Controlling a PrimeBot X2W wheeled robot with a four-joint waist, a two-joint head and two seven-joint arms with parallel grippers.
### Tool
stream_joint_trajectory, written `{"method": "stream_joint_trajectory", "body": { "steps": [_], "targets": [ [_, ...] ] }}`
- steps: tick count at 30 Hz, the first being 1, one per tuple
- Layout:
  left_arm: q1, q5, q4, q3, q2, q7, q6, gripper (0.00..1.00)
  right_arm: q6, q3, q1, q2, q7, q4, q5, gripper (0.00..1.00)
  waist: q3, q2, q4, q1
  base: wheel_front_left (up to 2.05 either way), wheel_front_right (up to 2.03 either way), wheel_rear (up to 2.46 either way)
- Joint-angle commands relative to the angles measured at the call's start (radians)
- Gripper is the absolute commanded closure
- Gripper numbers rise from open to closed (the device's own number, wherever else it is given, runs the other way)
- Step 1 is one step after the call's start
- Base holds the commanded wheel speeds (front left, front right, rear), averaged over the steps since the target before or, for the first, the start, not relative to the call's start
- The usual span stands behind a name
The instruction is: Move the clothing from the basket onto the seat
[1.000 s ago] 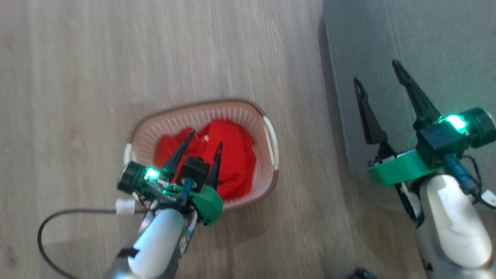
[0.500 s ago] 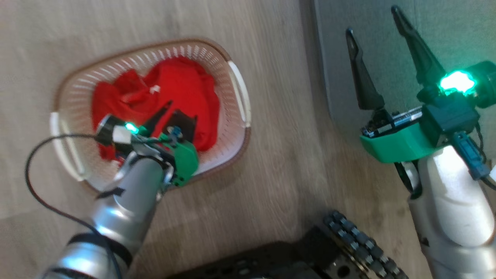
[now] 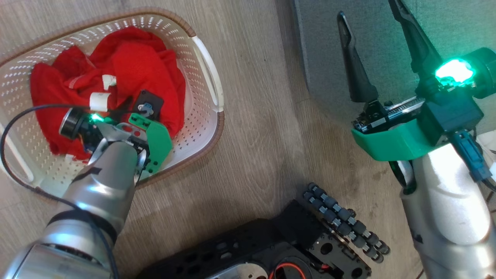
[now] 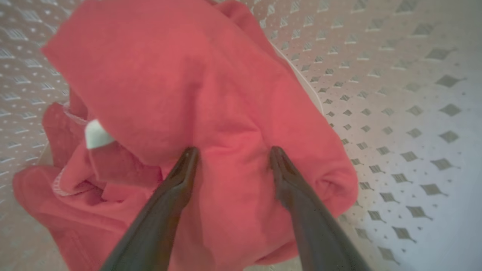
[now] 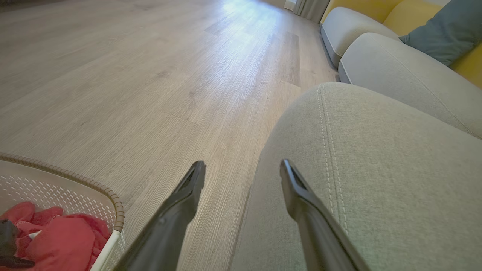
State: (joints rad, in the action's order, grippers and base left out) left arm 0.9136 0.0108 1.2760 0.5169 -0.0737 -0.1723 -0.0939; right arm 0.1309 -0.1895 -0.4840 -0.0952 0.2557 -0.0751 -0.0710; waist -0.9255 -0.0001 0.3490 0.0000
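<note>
Nearest us, at the bottom of the head view, sits our black base (image 3: 271,248) with a roller wheel (image 3: 343,219), on the pale wood floor (image 3: 263,116). Just beyond it, to our left, the left arm reaches down into the basket (image 3: 211,83), a cream perforated tub with a brown rim that stands on the floor. The left gripper (image 4: 233,150) points into the clothing (image 4: 211,86). Its jaws stand wide apart with nothing between them gripped, and the two dark tips look to be resting on or just above a raised fold of red cloth, one on each side of it. We judge they are set astride the fold so that closing would pinch it. The clothing is a crumpled red heap that lies wholly inside the basket, with a small white tab (image 4: 96,133) on one side. We cannot tell one garment from another in the heap, and we judge the task to be at its first pick. To our right, the right gripper (image 5: 243,165) hangs over the rounded corner of the seat (image 5: 376,188), jaws wide and empty, touching nothing. Likely it waits there, out of the left arm's way. The seat is a grey cushion with a stitched seam, just beside the basket across a strip of floor. Farther off lie more grey cushions (image 5: 399,71), yellow backs (image 5: 361,7) and a teal pillow (image 5: 448,30).
</note>
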Motion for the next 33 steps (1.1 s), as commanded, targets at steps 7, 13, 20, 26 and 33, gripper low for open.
{"method": "stream_joint_trajectory", "body": {
  "steps": [7,13,20,26,33],
  "targets": [
    [0.011,0.016,0.010,-0.011,-0.012,0.034,0.008,1.00,0.000,-0.009,0.039,0.014,0.006,-0.040,-0.013,0.00,-0.014,0.0001,0.001,0.0000,0.00,0.00,0.00],
    [0.018,0.029,0.013,-0.008,-0.022,0.026,0.012,1.00,0.000,-0.015,0.023,0.016,0.006,-0.040,-0.024,0.00,-0.007,0.0001,0.002,0.0000,0.00,0.00,0.00],
    [-0.024,0.063,0.014,-0.014,-0.008,-0.039,0.029,1.00,0.000,-0.004,0.023,0.024,0.006,-0.007,-0.014,0.00,0.085,0.0001,-0.020,0.0000,0.00,0.00,0.00],
    [-0.087,0.096,0.003,-0.007,0.017,-0.082,0.042,1.00,0.000,0.004,0.065,0.002,0.006,0.031,-0.016,0.00,0.241,0.0001,-0.079,0.0000,0.00,0.00,0.00],
    [-0.169,0.159,-0.076,-0.012,0.023,-0.089,0.061,1.00,0.000,0.009,0.106,-0.030,0.006,0.066,-0.014,0.00,0.395,0.0001,-0.129,0.0000,0.00,0.00,0.00]
  ]
}}
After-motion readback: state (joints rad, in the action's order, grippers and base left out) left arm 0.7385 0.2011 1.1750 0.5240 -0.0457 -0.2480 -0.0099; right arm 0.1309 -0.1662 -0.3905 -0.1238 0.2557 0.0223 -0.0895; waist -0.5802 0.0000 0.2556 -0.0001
